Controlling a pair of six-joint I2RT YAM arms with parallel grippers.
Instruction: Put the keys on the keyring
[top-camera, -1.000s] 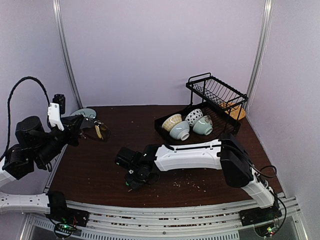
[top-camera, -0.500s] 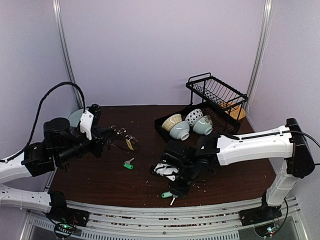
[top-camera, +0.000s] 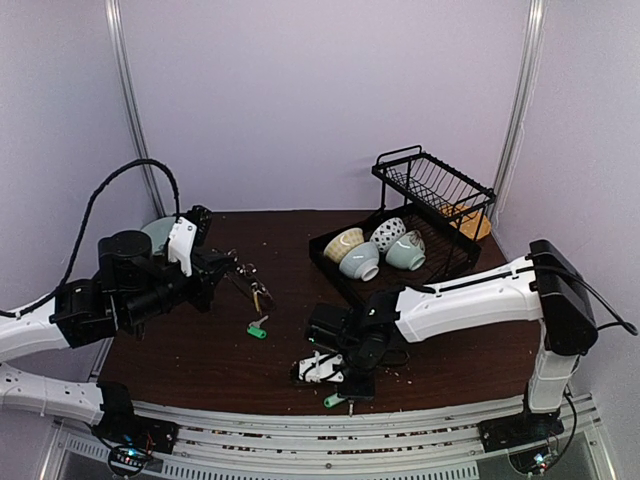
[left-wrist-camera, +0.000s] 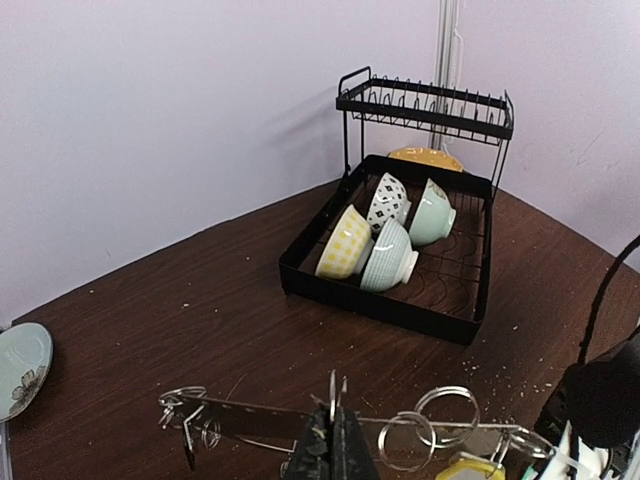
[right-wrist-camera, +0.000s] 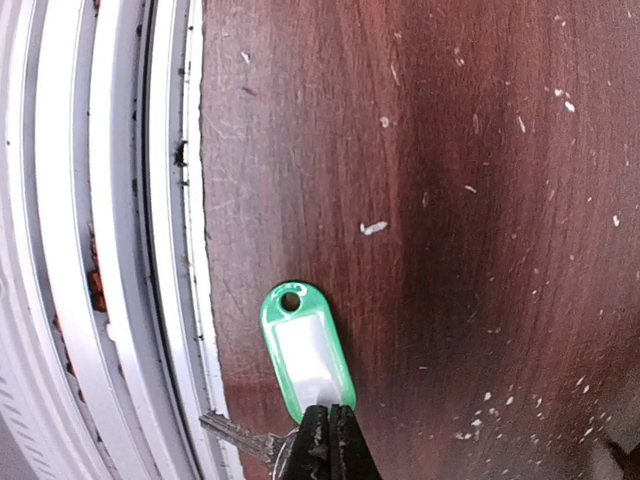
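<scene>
While your left hand (top-camera: 222, 268) is clamped on the keyring (left-wrist-camera: 250, 413) and holds it clear of the surface (right-wrist-camera: 470, 150), a few keys (top-camera: 257, 293) and small rings dangle from the wire just beside the fingertips.

Right hand (right-wrist-camera: 328, 442): jaws fully together, tips over the near end of a green tag (right-wrist-camera: 306, 352). The tag shows flat and face up, so it reads as touched or pressed, not pinched.

The tag's long axis runs straight out ahead of the right fingertips, eyelet at the far end. Its silver key (right-wrist-camera: 233, 431) trails off to one side of the tips, right at the surface's edge by the rails.

From the right hand the keyring is well apart, off toward the left arm's side and farther from the rails. A second green key (top-camera: 258, 328) lies between the two hands, nearer the left one.

Judgement: you'll need to open the right hand and take the tag by its narrow edges before carrying it across to the wire.
</scene>
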